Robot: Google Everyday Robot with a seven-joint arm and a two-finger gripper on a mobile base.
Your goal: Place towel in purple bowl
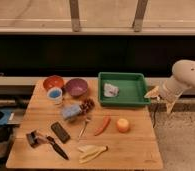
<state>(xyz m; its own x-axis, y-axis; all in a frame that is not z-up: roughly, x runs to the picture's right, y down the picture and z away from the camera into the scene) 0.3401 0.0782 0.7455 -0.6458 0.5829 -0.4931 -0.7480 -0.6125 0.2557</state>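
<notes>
At the left of the wooden bench (136, 150) lay a black tool (34, 138), with a dark flat slab (60, 132) just beside it. Behind them, near the far edge, stood an orange bowl (53, 81), with a blue-topped cup (55, 94) in front of it. The purple bowl (76, 87) sat right beside the orange one and held nothing that could be seen. A blue sponge (70, 111) lay nearer the front, and a yellowish peel, perhaps a banana's (91, 151), lay by the front edge. A red-orange carrot (103, 125) lay tilted at mid-bench. The towel (110, 90), white and crumpled, rested in the left part of the green tray (136, 97), well apart from the purple bowl. An orange ball (123, 125) sat in front of the tray. The claw (159, 97) hung just off the tray's right rim, beyond the bench's edge, holding nothing; it was spread open.
</notes>
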